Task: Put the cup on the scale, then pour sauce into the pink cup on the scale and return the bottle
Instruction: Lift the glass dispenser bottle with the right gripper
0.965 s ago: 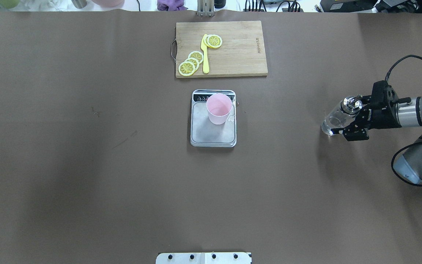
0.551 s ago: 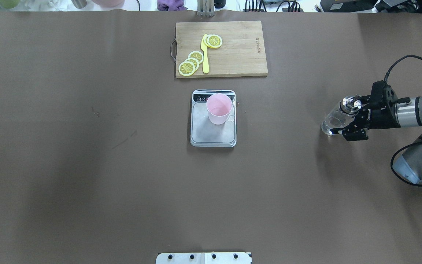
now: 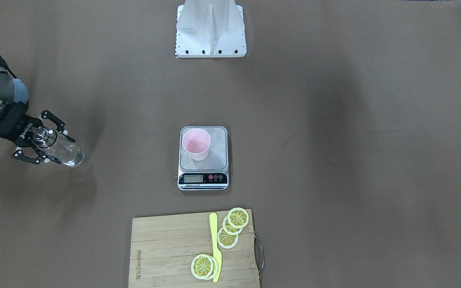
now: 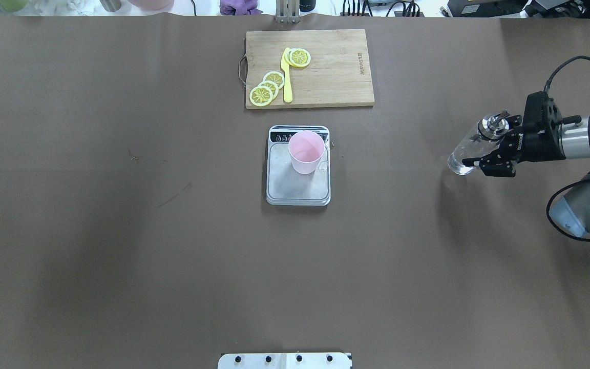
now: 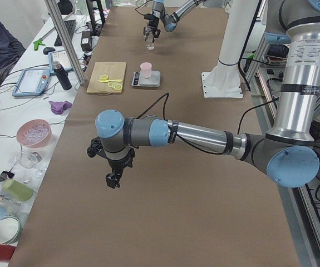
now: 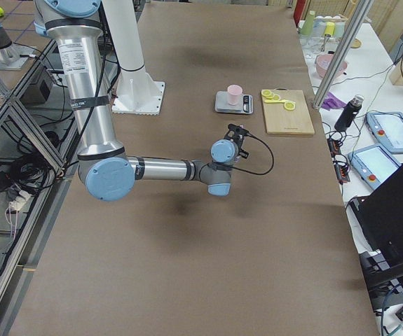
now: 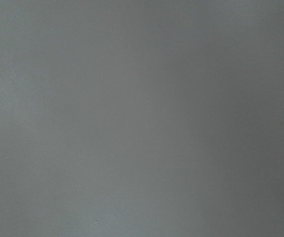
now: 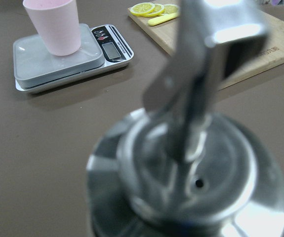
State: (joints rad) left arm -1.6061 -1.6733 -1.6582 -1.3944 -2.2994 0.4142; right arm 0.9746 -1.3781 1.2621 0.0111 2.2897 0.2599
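The pale pink cup (image 4: 306, 151) stands upright on the far part of the silver scale (image 4: 297, 190), by its display; both also show in the front view, the cup (image 3: 195, 145) on the scale (image 3: 215, 161). My right gripper (image 4: 479, 152) is shut on the clear glass bottle (image 4: 468, 151) at the table's right side, and holds it with the metal spout up. A little clear sauce shows at the bottle's base (image 3: 70, 156). The right wrist view shows the spout cap (image 8: 191, 163) blurred and close. My left gripper (image 5: 113, 179) shows only in the left side view; I cannot tell its state.
A wooden cutting board (image 4: 331, 77) with lemon slices (image 4: 267, 88) and a yellow knife (image 4: 287, 77) lies beyond the scale. The robot's white base (image 3: 210, 28) stands at the near edge. The left wrist view shows only brown table.
My right gripper and the bottle have shifted toward the far side in the overhead view, and the bottle's base has moved with them. The cup and scale have not moved.
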